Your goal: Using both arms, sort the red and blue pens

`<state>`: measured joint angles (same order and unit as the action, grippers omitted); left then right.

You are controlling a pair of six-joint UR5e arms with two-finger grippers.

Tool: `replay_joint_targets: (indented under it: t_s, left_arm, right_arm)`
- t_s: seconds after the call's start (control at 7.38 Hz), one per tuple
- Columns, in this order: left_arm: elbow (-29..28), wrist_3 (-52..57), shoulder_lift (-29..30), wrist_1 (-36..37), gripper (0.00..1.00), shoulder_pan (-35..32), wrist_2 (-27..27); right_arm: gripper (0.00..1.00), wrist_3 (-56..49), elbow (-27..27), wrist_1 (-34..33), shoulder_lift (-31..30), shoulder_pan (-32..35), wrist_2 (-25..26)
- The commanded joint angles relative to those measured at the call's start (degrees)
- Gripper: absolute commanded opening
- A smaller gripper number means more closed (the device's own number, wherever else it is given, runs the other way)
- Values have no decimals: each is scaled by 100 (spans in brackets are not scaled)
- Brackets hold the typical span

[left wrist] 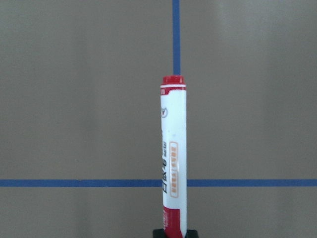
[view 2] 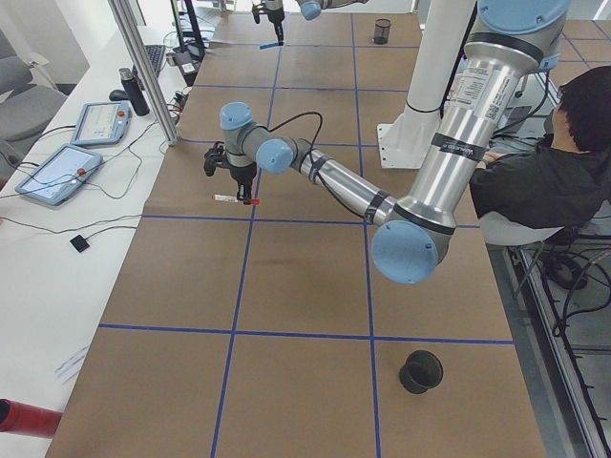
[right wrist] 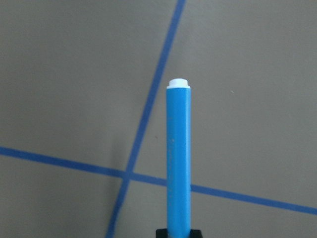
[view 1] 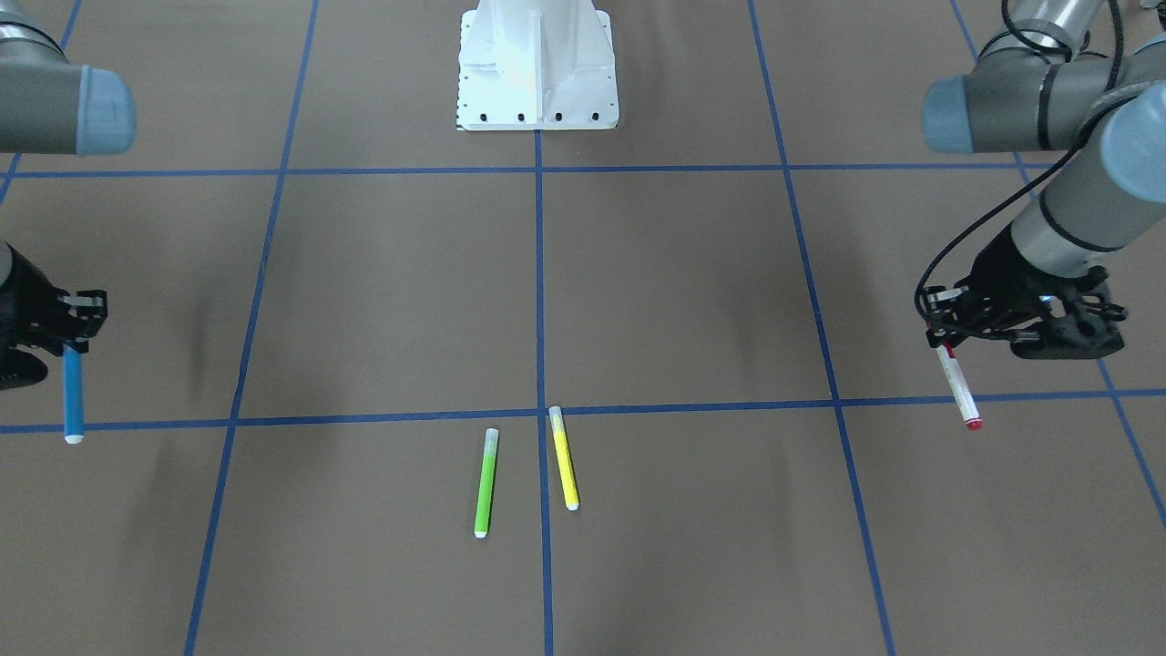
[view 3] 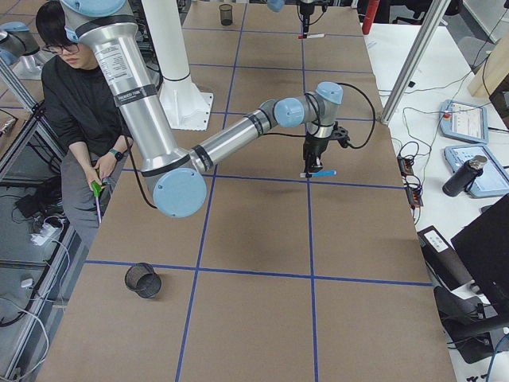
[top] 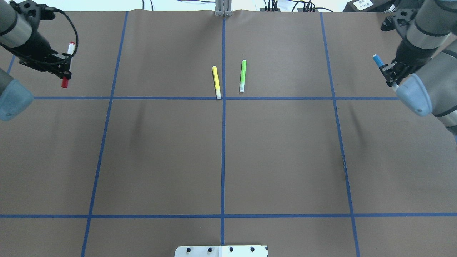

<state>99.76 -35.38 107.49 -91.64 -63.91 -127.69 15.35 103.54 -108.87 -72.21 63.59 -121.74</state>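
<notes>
left arm (top: pixel 9 25): reaching in over the table (top: pixel 160 153) from the overhead view's left edge.
left gripper (top: pixel 67 69): pinching narrowly on the red pen (top: pixel 70 51), gripping it at the capped end.
red pen: sticking out roughly level from those jaws, with the small red end pointing away from the wrist camera. hanging over the far left grid square, beyond the cross line of blue tape (top: pixel 160 97). not showing clearly whether touching the paper.
right arm (top: pixel 426 34): coming in from the overhead view's right edge.
right gripper (top: pixel 391 73): pinching narrowly on the blue pen (top: pixel 377 61), gripping it at one end.
blue pen: pointing its white end away from the wrist camera. hanging over the far right grid square, well apart from the red one.
green marker (top: pixel 242 75): lying flat mid-table, just right of the centre tape line in the overhead view.
yellow marker (top: pixel 216 82): lying flat just left of that line, near the green one, apart from both grippers.
white pedestal (view 1: pixel 537 64): standing at the table's robot side.
person (view 2: pixel 535 181): sitting beside the pedestal, wearing a dark top.
black cup (view 2: pixel 420 370): standing upright near the table's end on the robot's left.
</notes>
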Motion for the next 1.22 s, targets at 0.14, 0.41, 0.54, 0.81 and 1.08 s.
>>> replay_joint_targets:
  t_s: [0.14,0.41,0.54,0.81,1.08]
  left_arm:
    - [675,1827,-1323,890,0,-857,-46]
    - [703,2803,-2184,929,0,-1568,-37]
    - [703,3096,-2467,929,0,-1859,-37]
    - [773,3108,-2872,946,0,-2202,-54]
    - [773,3108,-3590,999,0,-2318,-63]
  right_arm:
    - [0,-864,1035,-108,-1589,433,-288]
    - [0,-1776,976,-160,-2399,1142,-728]
    - [0,-2103,906,-222,-2907,1547,-1033]
    - [0,-2481,949,-1140,-3350,2190,-1317]
    - [0,-2827,958,-1611,-3317,2306,-1431]
